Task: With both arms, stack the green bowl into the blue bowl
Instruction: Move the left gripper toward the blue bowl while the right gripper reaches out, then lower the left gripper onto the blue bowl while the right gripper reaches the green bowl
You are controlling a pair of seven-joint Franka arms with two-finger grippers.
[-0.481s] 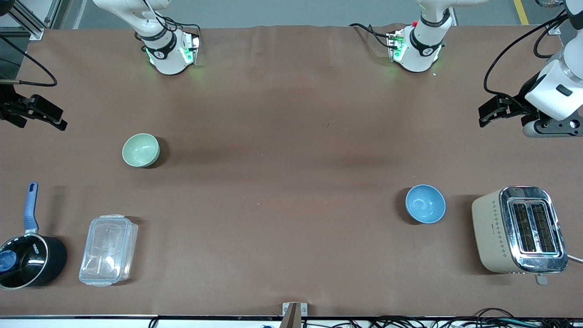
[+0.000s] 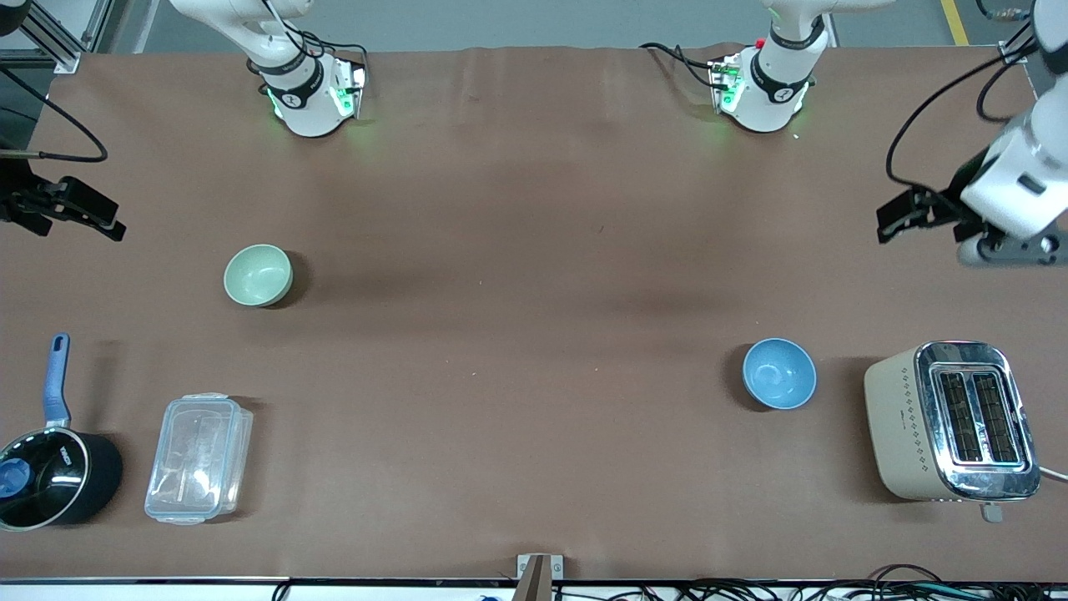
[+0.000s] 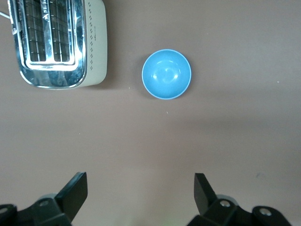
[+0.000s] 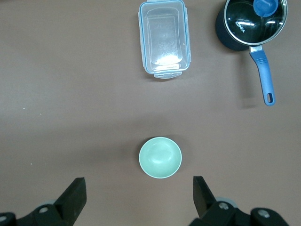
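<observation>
The pale green bowl stands upright and empty on the brown table toward the right arm's end; it also shows in the right wrist view. The blue bowl stands upright and empty toward the left arm's end, beside the toaster, and also shows in the left wrist view. My right gripper is open and empty, high over bare table at its end; in its own view the green bowl lies just ahead of it. My left gripper is open and empty, high over bare table at its end, well apart from the blue bowl in its own view.
A cream and chrome toaster stands at the left arm's end, nearer the front camera. A clear lidded container and a black saucepan with a blue handle stand at the right arm's end, nearer the camera than the green bowl.
The left arm's wrist has shifted slightly down and away from the robots' bases. The right gripper has barely moved. Both bowls are where they were.
</observation>
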